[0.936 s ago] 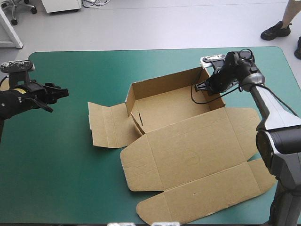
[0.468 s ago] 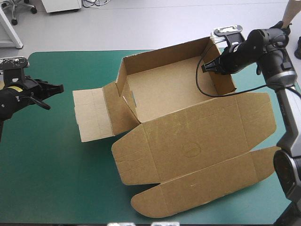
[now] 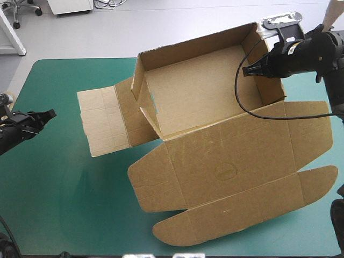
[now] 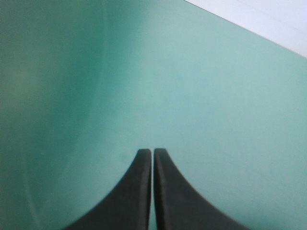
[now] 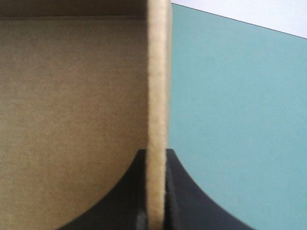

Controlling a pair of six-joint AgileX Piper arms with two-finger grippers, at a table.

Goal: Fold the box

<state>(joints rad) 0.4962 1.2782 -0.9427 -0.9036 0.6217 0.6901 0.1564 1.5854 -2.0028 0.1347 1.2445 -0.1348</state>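
High view: brown box (image 3: pixel 204 102) tilted above the table (image 3: pixel 64 215) middle, its two-o'clock wall clamped by the right gripper (image 3: pixel 251 70); left gripper (image 3: pixel 47 114), fingers together, moving empty at nine o'clock. Held one-sided, it could slip or crease.

Lab, teal-green table (image 3: pixel 64 209), wheeled chair (image 3: pixel 21 8)

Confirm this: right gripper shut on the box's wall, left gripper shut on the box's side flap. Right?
Left is wrong. The left gripper is shut on nothing: the left wrist view shows only teal-green cover ahead of it. The right gripper is indeed shut on the wall of the box.
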